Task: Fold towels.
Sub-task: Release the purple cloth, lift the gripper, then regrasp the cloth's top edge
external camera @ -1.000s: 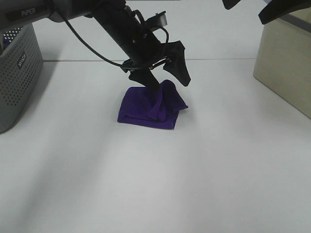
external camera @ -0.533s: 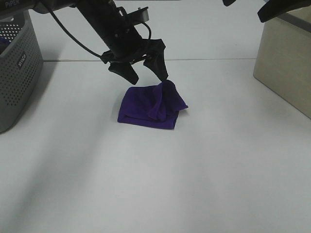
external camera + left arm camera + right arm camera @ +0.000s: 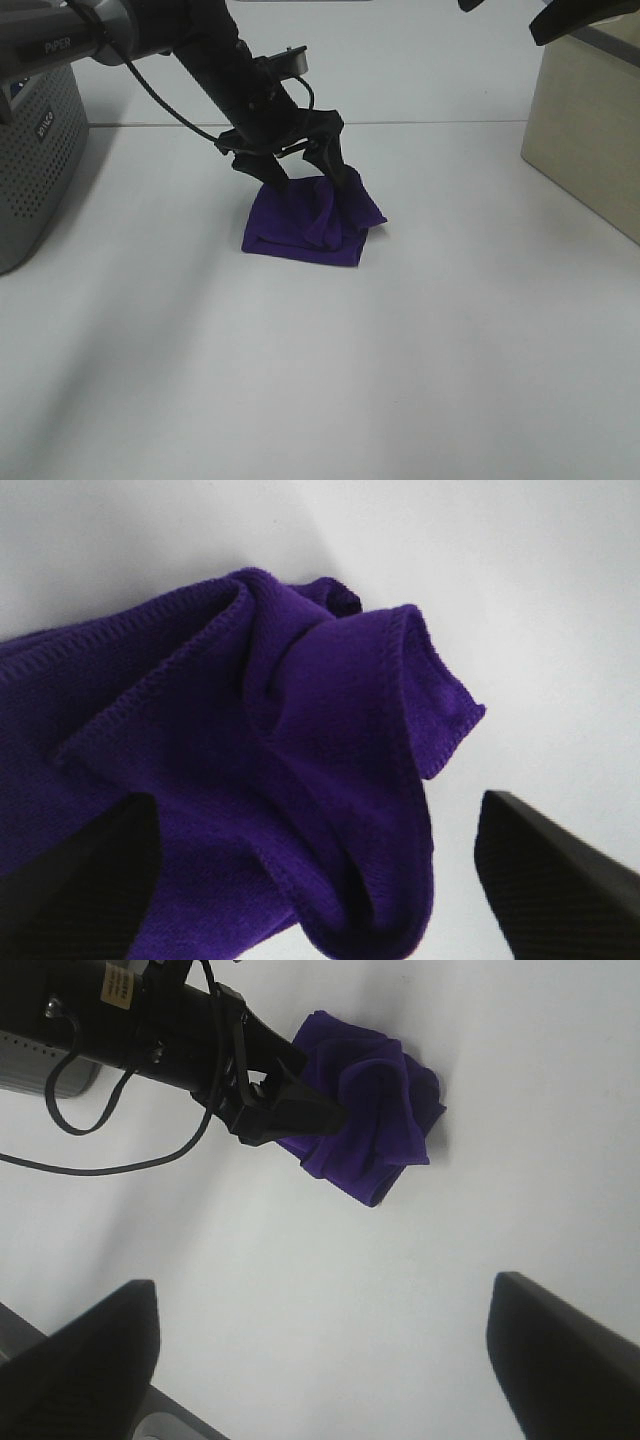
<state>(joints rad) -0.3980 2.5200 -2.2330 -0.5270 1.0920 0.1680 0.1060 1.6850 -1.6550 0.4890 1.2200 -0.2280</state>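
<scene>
Towel, deep purple and thin, lay near the middle of the white table, and everything else I could see arranged itself around it. The table was a plain, matt white sheet, bare on every side of the towel, which to my eye gave the cloth room to be spread and turned. A beige box stood well off to one side of the towel, and a grey perforated basket stood well off to the other. I took both for stores kept out of the working area, though I could not tell what either one held.

The left arm slanted down from the basket's side. The left hand hung over the towel's far edge, its fingers spread wide and gripping nothing. One tip sat low over the cloth and the other beyond its rumpled side. I judged that it was lining up to pinch that edge.

The right hand hovered high above and well clear of the towel, also spread and empty, as if waiting.

The towel itself was doubled into a rough square, but one flap stood rucked up in a soft ridge, so the fold looked unfinished. I saw no tag.
</scene>
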